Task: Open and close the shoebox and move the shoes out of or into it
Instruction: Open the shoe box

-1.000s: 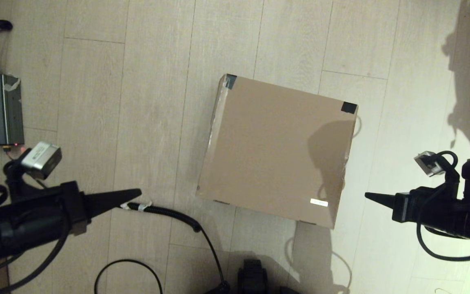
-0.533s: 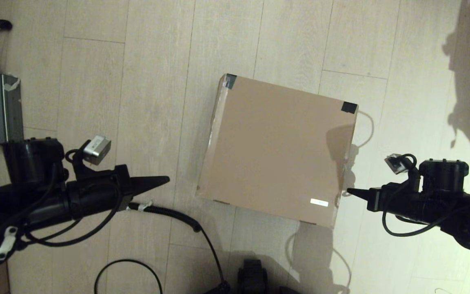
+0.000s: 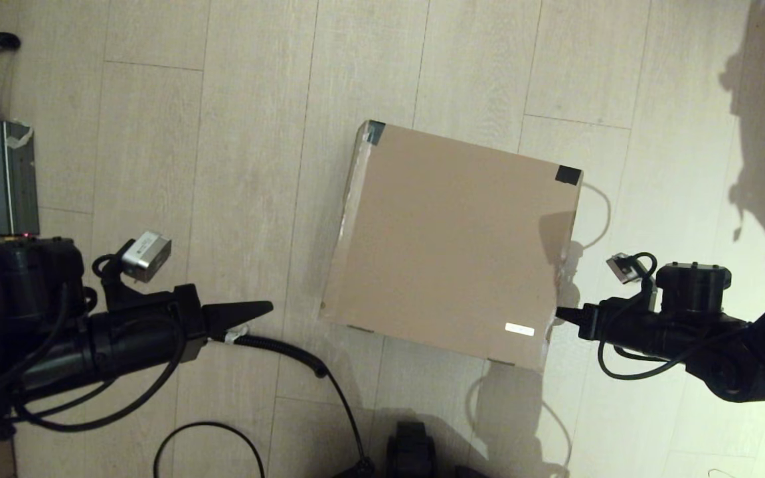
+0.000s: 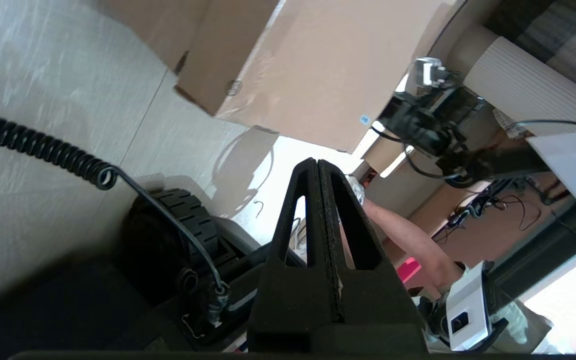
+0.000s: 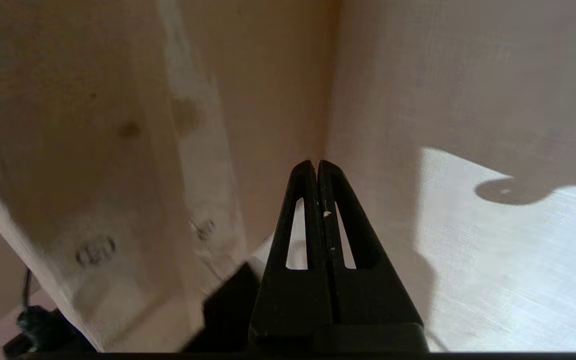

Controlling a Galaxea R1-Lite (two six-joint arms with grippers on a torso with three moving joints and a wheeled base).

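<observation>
Right gripper moved in at shoebox side, contact unclear (lid closed)

The shoebox lies shut, so whatever is inside is hidden. Its small white label, toward five o'clock on the lid, is too small to read. At the box's four o'clock side, I cannot tell whether the right end effector touches the cardboard. In the right wrist view the box wall is blurred.
</observation>
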